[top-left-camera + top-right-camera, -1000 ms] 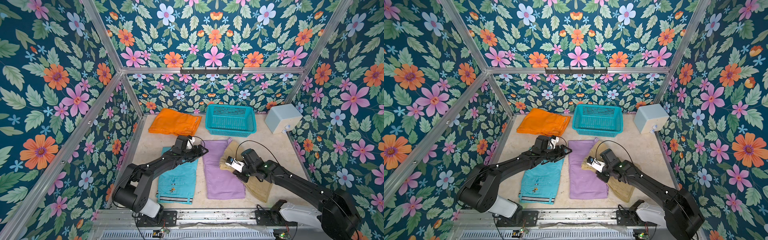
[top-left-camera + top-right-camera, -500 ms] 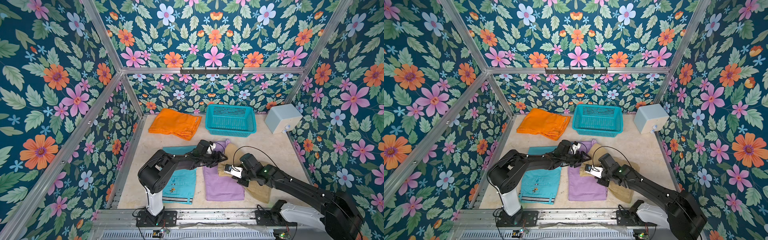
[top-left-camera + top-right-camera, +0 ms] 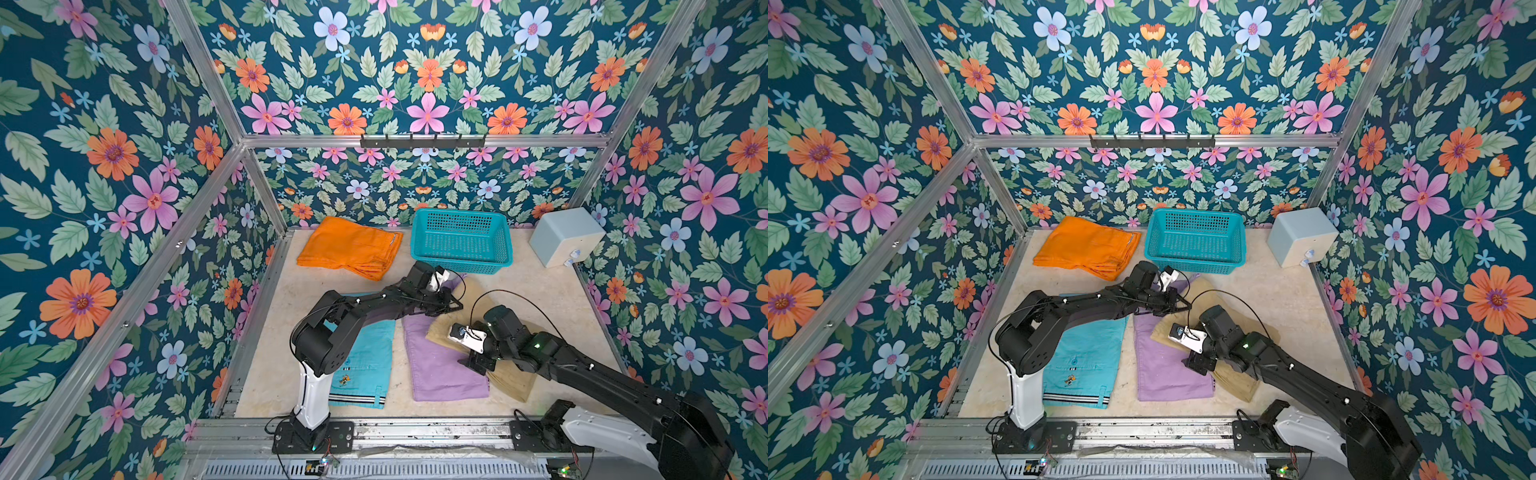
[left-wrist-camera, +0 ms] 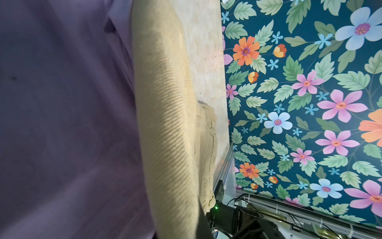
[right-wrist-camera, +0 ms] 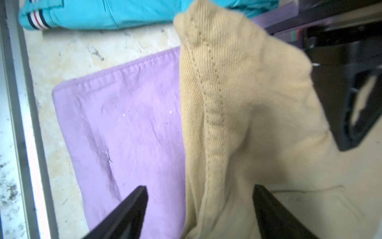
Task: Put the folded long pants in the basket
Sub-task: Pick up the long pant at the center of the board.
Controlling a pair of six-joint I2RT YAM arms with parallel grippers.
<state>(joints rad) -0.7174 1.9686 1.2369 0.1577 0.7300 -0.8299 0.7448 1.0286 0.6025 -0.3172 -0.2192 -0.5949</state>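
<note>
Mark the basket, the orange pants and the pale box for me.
basket [image 3: 459,226], in a top view, on its far mesh wall.
orange pants [image 3: 349,247], in a top view, on the middle of the folded stack.
pale box [image 3: 1302,235], in a top view, on the middle of its upper face.

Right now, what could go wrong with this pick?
1. The tan pants overlap the purple pants; the left hand sits at their far ends, so it may drag both.
2. The right hand is open around a bunched tan fold; closing there could unfold them.
3. The basket looks barely wider than one folded pair; cloth may hang over its rim.
</note>
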